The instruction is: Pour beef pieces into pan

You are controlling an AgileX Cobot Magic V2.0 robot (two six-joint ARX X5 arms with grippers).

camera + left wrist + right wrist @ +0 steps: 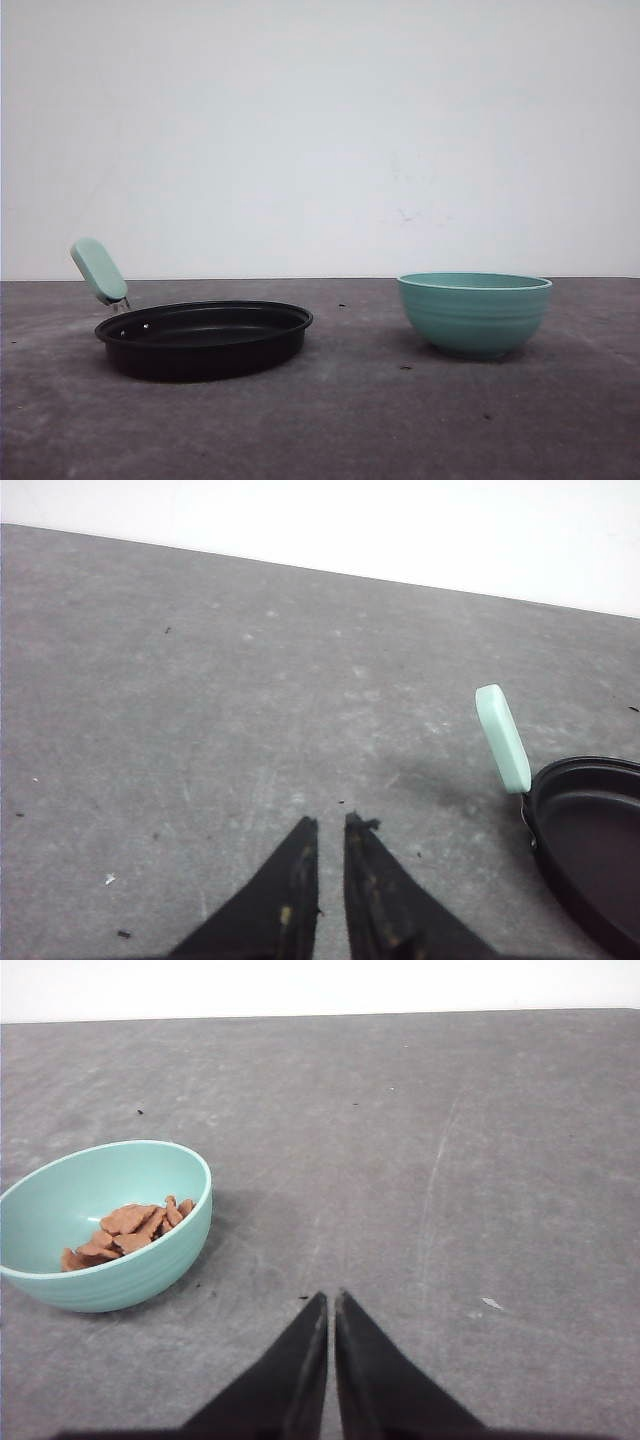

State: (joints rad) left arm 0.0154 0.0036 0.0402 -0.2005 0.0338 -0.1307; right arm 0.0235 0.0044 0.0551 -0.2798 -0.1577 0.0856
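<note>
Grey table (350, 420) before a white wall. Front view: black pan (205, 338) on the left, mint handle (99, 271) raised toward the far left; bowl (474, 313) well apart on the right. Left wrist view: left gripper (331, 822), jaws nearly closed and empty, over bare table; the pan lies off to one side. Right wrist view: right gripper (331, 1296), jaws nearly closed and empty; the bowl lies near, holding beef (125, 1230), a low reddish-brown heap. The right arm appears nearer the bowl.

Beef pieces (125, 1231) heaped in bowl (120, 1260); pan (204, 339) empty.
</note>
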